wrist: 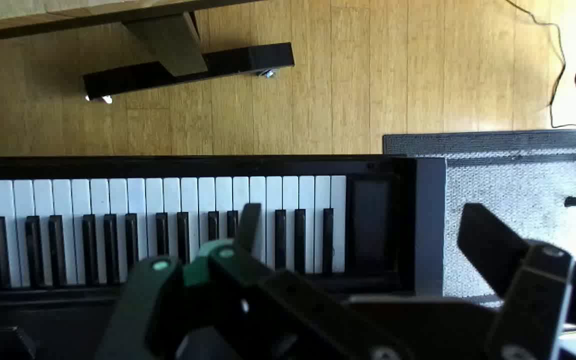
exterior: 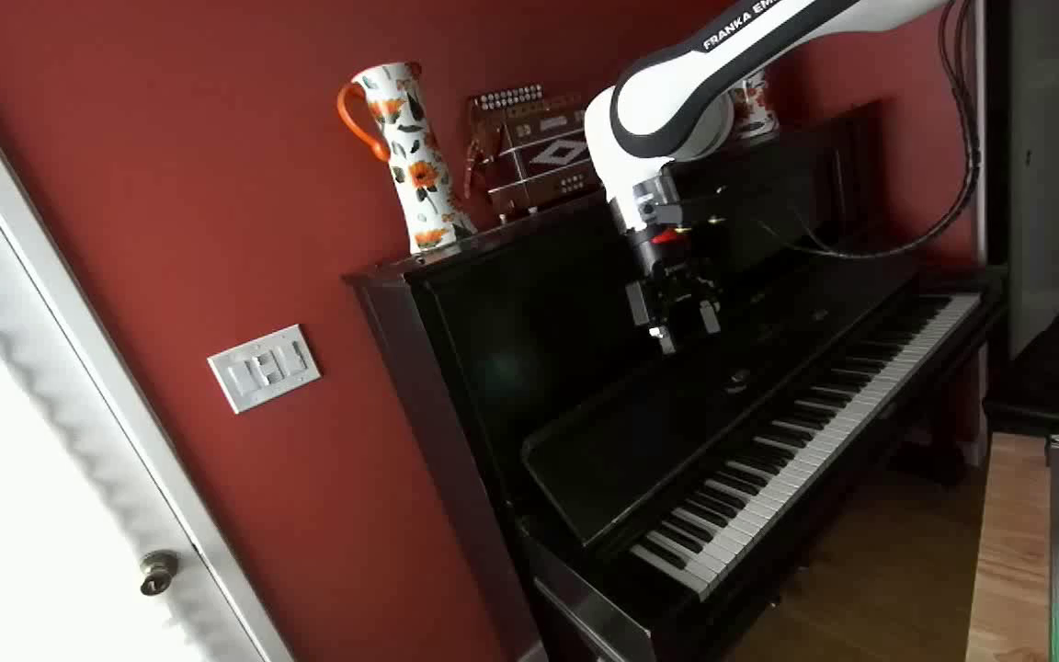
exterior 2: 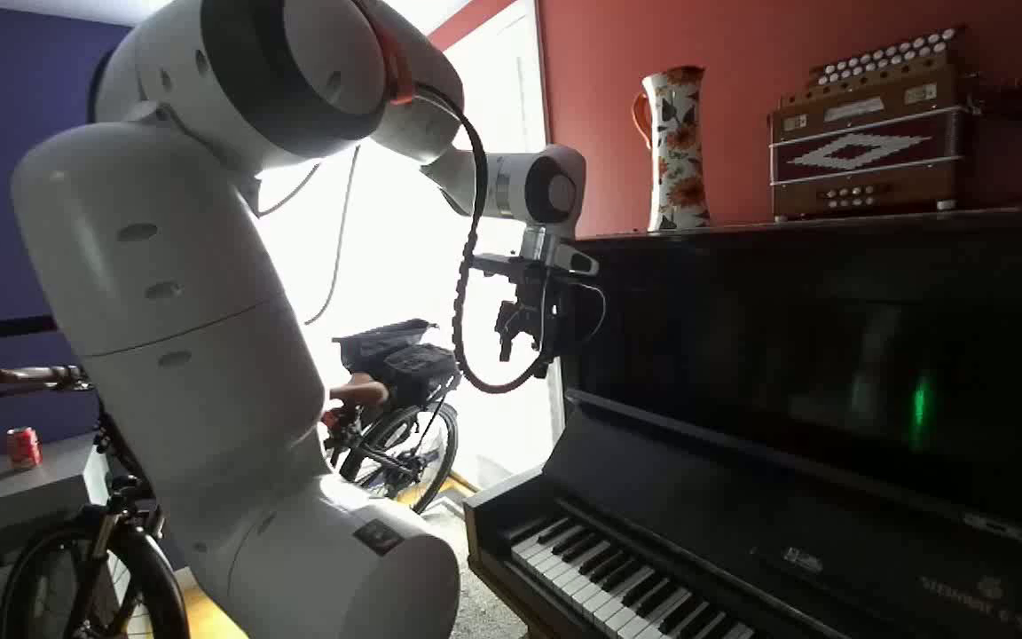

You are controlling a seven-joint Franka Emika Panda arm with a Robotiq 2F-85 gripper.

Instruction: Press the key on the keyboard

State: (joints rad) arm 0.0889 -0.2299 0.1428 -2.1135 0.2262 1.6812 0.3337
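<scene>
The keyboard is a long row of white and black keys on a dark upright piano. The keyboard (exterior: 801, 464) shows along its length in an exterior view. Its near end shows in an exterior view (exterior 2: 595, 590), and its keys also show in the wrist view (wrist: 138, 195). My gripper (exterior: 688, 329) is open and empty, pointing down, high above the keys in front of the piano's upper panel. It also shows in an exterior view (exterior 2: 524, 351). In the wrist view the gripper's fingers (wrist: 363, 212) are wide apart, one over the end keys, the other past the piano's end block. No finger touches a key.
The piano's fallboard (exterior: 640, 432) and upper panel rise behind the keys. A flowered pitcher (exterior: 419, 165) and an accordion (exterior: 543, 152) stand on top. The side cheek (wrist: 429, 225) bounds the keyboard's end. A wooden table edge (wrist: 68, 12) lies opposite. A cable loops from the arm.
</scene>
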